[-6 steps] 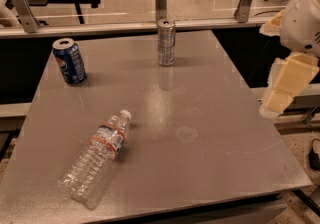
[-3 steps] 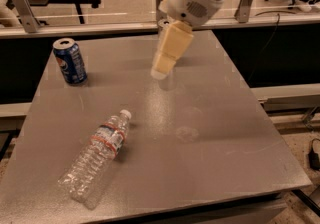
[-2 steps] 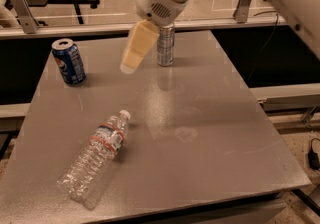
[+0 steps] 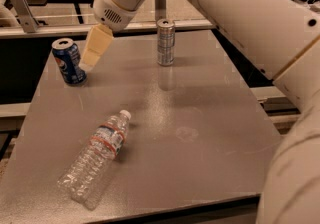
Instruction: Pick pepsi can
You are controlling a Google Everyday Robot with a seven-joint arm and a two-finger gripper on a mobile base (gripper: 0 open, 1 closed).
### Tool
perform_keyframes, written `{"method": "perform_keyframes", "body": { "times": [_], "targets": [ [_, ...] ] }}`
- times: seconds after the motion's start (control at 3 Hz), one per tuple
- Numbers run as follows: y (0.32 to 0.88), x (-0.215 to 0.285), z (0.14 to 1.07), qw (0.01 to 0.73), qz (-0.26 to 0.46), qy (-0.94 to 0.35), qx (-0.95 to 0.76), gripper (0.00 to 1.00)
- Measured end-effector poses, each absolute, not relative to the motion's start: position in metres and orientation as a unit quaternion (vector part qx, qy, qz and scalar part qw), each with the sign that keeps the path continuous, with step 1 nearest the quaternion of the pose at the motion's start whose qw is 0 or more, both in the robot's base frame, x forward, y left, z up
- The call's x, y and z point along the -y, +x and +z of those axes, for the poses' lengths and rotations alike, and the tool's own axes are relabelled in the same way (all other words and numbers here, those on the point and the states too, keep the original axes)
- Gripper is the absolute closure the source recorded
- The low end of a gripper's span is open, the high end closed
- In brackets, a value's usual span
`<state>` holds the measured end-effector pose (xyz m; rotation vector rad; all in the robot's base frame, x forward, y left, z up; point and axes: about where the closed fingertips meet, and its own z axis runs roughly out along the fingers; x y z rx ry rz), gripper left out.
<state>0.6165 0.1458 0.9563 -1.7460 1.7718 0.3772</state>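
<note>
The pepsi can (image 4: pixel 69 62) is a short dark blue can with a silver top. It stands upright near the far left corner of the grey table (image 4: pixel 200 118). My gripper (image 4: pixel 91 59) hangs from the white arm that reaches in from the right. It points down and left, just right of the can and slightly above its top. It holds nothing that I can see.
A taller slim silver-grey can (image 4: pixel 165 42) stands upright at the far middle of the table. A clear plastic water bottle (image 4: pixel 97 155) lies on its side at the front left. A railing and shelving run behind the table's far edge.
The arm has swung from the right side across the table to the left. The gripper has passed the silver can and now sits beside the pepsi can. The objects have not moved.
</note>
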Motion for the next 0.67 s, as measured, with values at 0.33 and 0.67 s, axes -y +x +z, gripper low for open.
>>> {"method": "perform_keyframes", "body": {
  "times": [0.33,0.67],
  "targets": [
    [0.637,-0.177,0.935,0.307,0.157,-0.642,-0.685,0.00],
    [0.641,-0.192,0.921,0.309,0.166,-0.630,-0.693,0.00]
  ]
}}
